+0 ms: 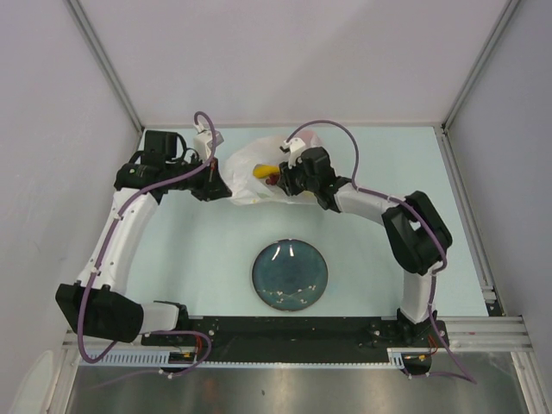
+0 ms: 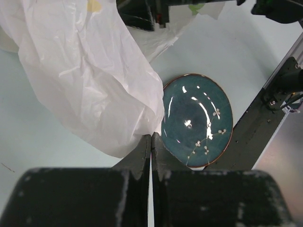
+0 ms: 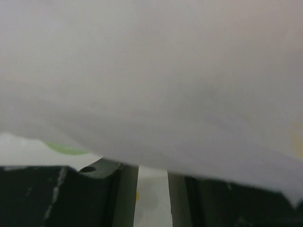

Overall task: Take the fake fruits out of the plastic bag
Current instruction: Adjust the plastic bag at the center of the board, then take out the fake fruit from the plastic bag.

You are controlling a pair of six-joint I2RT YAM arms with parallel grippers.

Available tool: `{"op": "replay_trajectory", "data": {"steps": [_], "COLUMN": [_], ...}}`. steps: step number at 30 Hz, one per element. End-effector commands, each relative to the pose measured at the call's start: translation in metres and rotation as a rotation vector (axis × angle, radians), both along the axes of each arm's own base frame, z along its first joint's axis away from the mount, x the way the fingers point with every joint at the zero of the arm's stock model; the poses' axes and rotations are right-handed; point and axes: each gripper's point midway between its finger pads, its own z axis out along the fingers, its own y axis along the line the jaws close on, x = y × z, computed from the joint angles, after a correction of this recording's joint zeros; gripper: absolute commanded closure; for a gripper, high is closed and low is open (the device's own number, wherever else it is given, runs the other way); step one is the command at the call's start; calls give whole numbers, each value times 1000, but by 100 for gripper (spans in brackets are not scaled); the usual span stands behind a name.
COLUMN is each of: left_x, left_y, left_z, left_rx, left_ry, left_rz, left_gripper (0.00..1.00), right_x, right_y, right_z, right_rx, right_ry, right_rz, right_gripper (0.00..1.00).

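The plastic bag [image 1: 246, 168] lies crumpled at the back of the table with its mouth turned to the right. My left gripper [image 1: 216, 185] is shut, pinching the bag's edge [image 2: 150, 137] and holding the film [image 2: 85, 71] up. My right gripper [image 1: 280, 178] reaches into the bag's mouth, right next to a yellow banana [image 1: 263, 170] and a dark red fruit [image 1: 272, 180]. In the right wrist view the bag's film [image 3: 151, 71] covers the fingertips. Only the lower parts of the fingers [image 3: 125, 189] show, with a gap between them. The other fruits are hidden.
A round dark blue plate [image 1: 290, 274] with nothing on it sits in the middle of the table, near the arm bases; it also shows under the left gripper [image 2: 196, 120]. A black rail [image 1: 293, 328] runs along the near edge. White walls enclose the table.
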Motion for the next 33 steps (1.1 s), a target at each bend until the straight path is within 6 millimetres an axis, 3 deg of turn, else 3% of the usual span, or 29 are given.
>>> {"op": "replay_trajectory", "data": {"steps": [1,3,4,10,21,33], "left_x": [-7,-11,-12,-14,-11,-6], "left_y": [-7,-7,-6,-4,0,4], "left_z": [10,9,6,1,-3,-5], "left_rx": [-50,-53,-47,-29,-26,-12], "left_ry": [-17,-11,-4,-4,12,16], "left_rz": [-36,-42,-45,-44,-32,-11], "left_gripper": [100,100,100,100,100,100], "right_x": [51,62,68,89,115,114], "right_y": [5,4,5,4,5,-8], "right_z": [33,22,25,-2,-21,-52], "right_rx": [40,-1,-5,-65,-85,-117], "right_ry": [-137,-152,-169,-168,-156,-83], "right_rz": [-79,-92,-97,-129,-163,-181], "right_gripper": [68,67,66,54,52,59]}}
